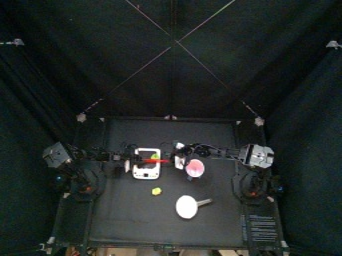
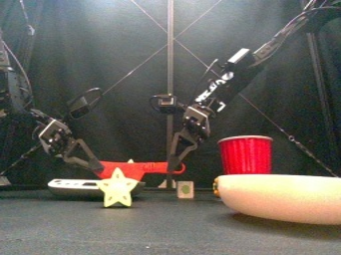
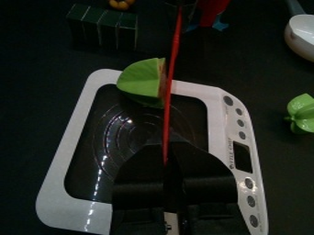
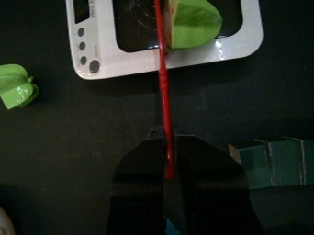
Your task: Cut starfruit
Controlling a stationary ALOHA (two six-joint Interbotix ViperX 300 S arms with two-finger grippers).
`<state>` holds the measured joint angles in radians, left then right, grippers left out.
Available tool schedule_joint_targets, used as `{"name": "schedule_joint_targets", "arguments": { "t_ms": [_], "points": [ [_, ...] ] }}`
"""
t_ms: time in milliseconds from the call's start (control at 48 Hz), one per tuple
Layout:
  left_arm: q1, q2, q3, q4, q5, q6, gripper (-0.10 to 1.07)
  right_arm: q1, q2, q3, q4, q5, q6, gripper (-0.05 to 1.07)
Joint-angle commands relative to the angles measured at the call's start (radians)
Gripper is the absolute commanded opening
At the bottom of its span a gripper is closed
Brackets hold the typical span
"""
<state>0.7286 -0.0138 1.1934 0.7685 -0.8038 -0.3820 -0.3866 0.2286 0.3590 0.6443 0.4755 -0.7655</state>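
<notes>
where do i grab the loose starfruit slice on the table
Probably pinch the starfruit slice across its flat cut face and its tapered end, coming down from above: it stands on edge, star face frontward, and its pointed ribs give no parallel hold.

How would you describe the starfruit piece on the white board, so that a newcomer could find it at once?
Start at the white rectangular board, left of the middle of the black table. The starfruit piece lies at the board's rim, right beside the thin red-orange strip. It is the only green lump on the board; the other starfruit piece sits off it on the bare table.
</notes>
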Motion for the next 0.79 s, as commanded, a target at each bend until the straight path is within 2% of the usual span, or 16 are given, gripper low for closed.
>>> {"name": "schedule_joint_targets", "arguments": {
  "t_ms": [0, 167, 542, 771],
  "points": [
    [0.009, -0.017, -0.008, -0.009, 0.005, -0.003, 0.30, 0.014, -0.040, -0.020, 0.009, 0.003, 0.000, 0.34],
    [0.006, -0.060, -0.005, -0.008, 0.006, -0.005, 0.30, 0.018, -0.072, -0.020, 0.009, 0.003, 0.002, 0.34],
    [-0.046, -0.196, 0.025, -0.011, 0.006, -0.006, 0.30, 0.035, -0.138, -0.014, 0.011, 0.003, 0.000, 0.34],
    [-0.055, -0.244, 0.046, -0.011, 0.005, -0.006, 0.30, 0.037, -0.146, -0.012, 0.011, 0.003, 0.002, 0.34]
  ]
}}
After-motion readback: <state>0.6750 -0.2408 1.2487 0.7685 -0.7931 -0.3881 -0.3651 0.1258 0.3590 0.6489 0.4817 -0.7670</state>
